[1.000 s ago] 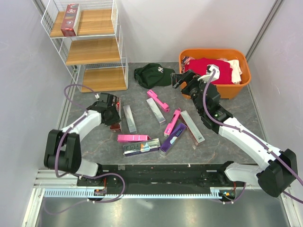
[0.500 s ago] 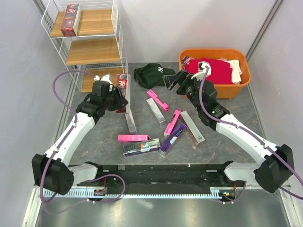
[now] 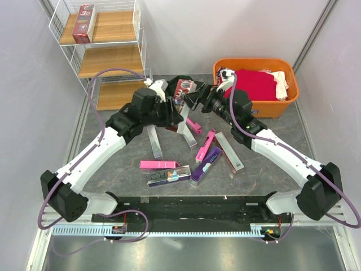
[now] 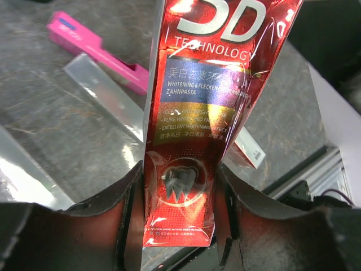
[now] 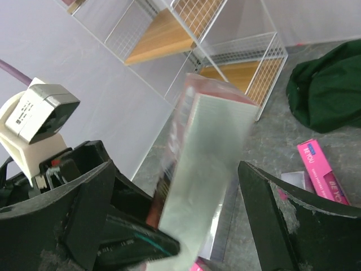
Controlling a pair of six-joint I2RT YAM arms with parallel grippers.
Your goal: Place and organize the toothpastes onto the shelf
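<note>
Red toothpaste box (image 4: pixel 192 141) upright in my left gripper (image 4: pixel 180 209), above the middle of the table and well apart from the shelf (image 3: pixel 110 61).

My left jaws are clamped narrow on the bottom end of the box, gripping its two side faces. My right gripper (image 5: pixel 186 186) is spread wide with the top half of the box standing between its fingers, and I can't tell whether they touch it. I judge the box light and hollow: stiff along its length, but its walls would dent under a hard squeeze. The glossy foil wrap looks slippery. Held this low, the long carton could swing or pivot, so I'd take it across the narrow sides nearer the middle, with gentle pressure.
</note>
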